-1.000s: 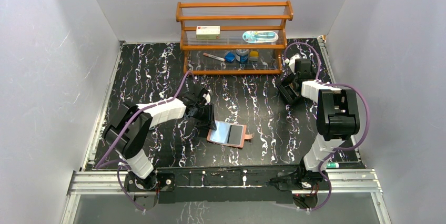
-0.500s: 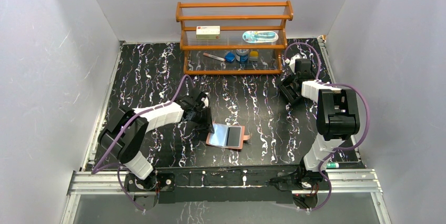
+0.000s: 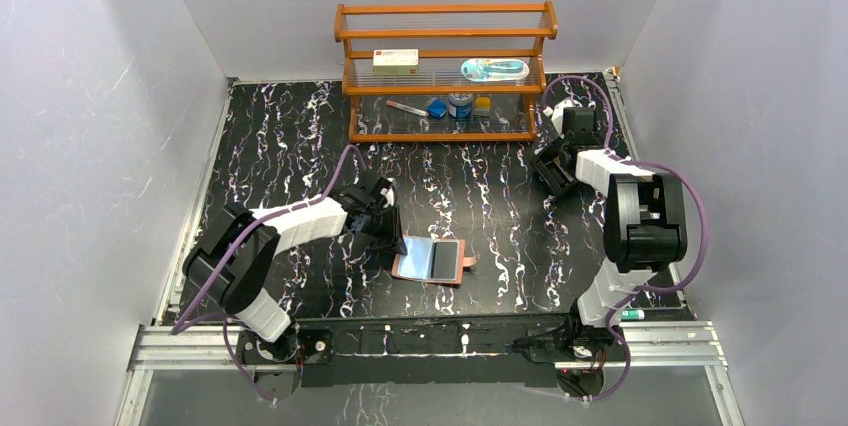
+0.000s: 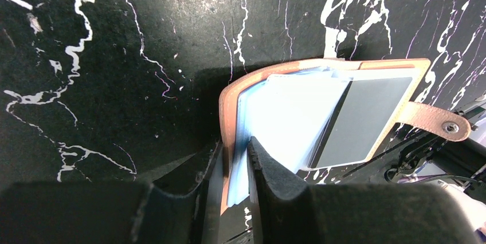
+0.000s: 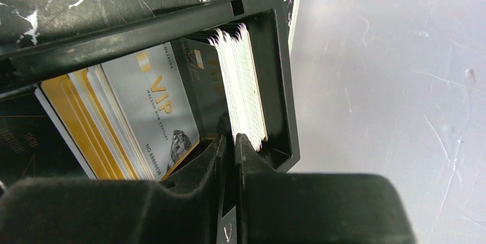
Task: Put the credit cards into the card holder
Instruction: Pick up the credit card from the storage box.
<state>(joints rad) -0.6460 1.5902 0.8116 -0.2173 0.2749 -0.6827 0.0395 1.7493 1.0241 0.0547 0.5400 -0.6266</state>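
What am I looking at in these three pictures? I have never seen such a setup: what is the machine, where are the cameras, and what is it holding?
This is a robot with two arms bolted at the near edge of a black marbled table. The wide picture looks down from above and behind them; the other two come from a camera on each wrist. On the table are an open tan card holder, a black tray of credit cards and a wooden shelf with small items. The left claw pinches one edge of the card holder. The right claw is in the tray, nearly closed beside a white stack of cards; whether one is between its fingers I cannot tell.
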